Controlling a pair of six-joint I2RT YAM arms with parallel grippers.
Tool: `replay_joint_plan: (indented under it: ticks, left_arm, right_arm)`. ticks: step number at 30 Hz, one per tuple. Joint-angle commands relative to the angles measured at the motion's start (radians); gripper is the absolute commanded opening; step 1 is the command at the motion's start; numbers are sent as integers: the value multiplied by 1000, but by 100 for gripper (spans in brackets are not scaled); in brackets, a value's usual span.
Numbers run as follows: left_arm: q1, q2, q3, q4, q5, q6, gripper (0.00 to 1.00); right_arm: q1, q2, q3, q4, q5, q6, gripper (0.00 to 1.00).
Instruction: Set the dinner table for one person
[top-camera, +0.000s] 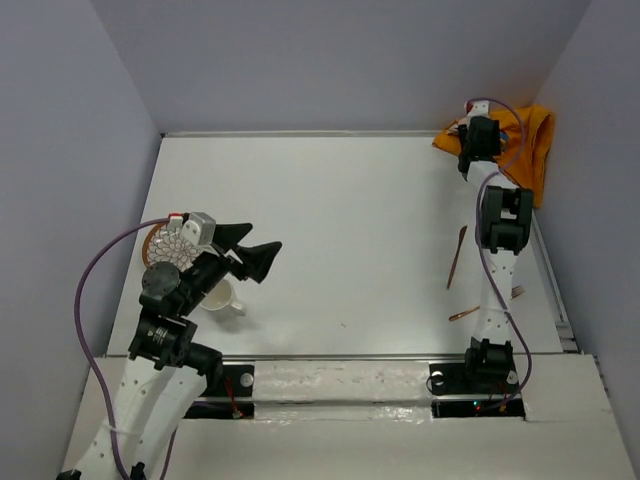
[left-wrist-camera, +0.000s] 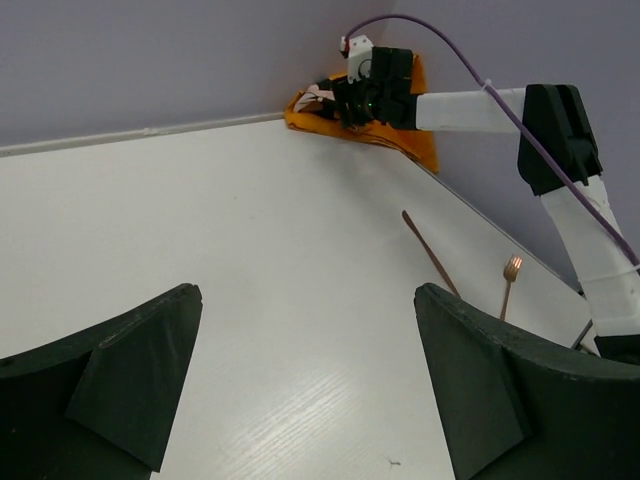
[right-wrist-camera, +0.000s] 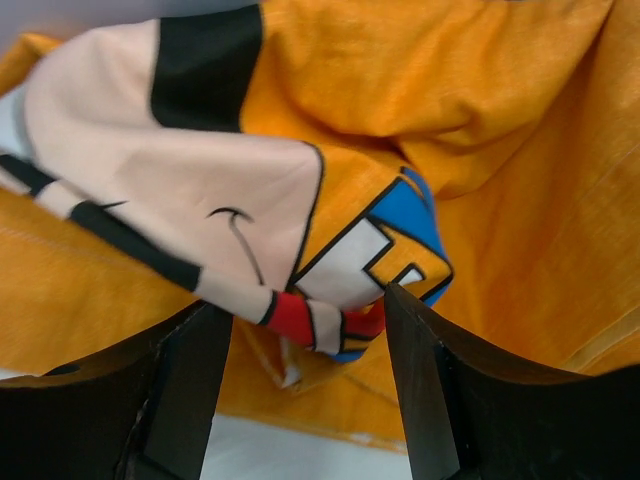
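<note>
Upper right corner: right gripper (top-camera: 466, 133) jaws parted around fold of orange placemat (top-camera: 530, 140), not clamping. Lower left: left gripper (top-camera: 252, 250) wide open, empty, above dinner table (top-camera: 350, 220).

We're looking straight down on the desk (top-camera: 340, 220), a big, flat, matte white rectangle filling the middle of the overhead frame. Its far edge runs straight across the upper third and its near edge across the lower third, with the sides splaying outward toward the bottom of the picture. It lies level, pale and even, with one tiny dark speck low at centre. In the left wrist view the same desk (left-wrist-camera: 250, 260) sweeps from the lower foreground up to a corner at upper centre, and a faint grain shows close in. In the right wrist view we catch only a pale sliver at the bottom.
</note>
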Motion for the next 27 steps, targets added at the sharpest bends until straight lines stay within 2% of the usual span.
replay_joint_plan:
  ticks: [1,7,9,10,11,12,13,14,15,16,17,18,20,23,24,27]
  left_arm:
    - [28,17,39,48,35,8,99]
    - [64,37,36,54,44,6,99]
    - [74,40,34,59,50,6,99]
    - [76,42,34,59,54,6,99]
    - [77,45,34,62,57,5,99]
    - [80,45,34,62,58,5,99]
    - [82,45,34,62,58,5,99]
    - [82,43,33,63,59,5,99]
    - [83,42,33,62,58,5,99]
    - [83,39,33,62,51,5,99]
    - [83,35,33,62,51,3,99]
    - [83,29,33,60,42,3,99]
    - [83,20,33,62,38,0,99]
    - [80,-14,30,63,24,-3,99]
    - [80,-14,30,63,18,-3,99]
    - [76,-41,30,59,-10,-6,99]
  right_arm:
    - [-20,42,102,64,2,-66,69]
    - [-29,94,188,98,-12,-84,69]
    - [-29,91,196,87,-59,-72,61]
    - [-29,90,210,77,-76,-69,37]
    - [-29,85,210,82,-75,-55,18]
    - [-29,75,204,93,-75,-43,4]
    - [-29,38,196,108,-50,-34,0]
    - [-29,-2,131,134,-41,-26,0]
    - [-15,-57,60,252,-39,-26,0]
    - [6,-191,-101,329,-77,-31,0]
    - [20,-258,-103,383,-114,-37,0]
    - [36,-316,-190,423,-154,-46,0]
    - [98,-417,-229,425,-159,-43,0]
    - [204,-652,-311,394,-205,-47,0]
    - [232,-653,-336,394,-211,-48,0]
    - [327,-824,-425,287,-294,-40,0]
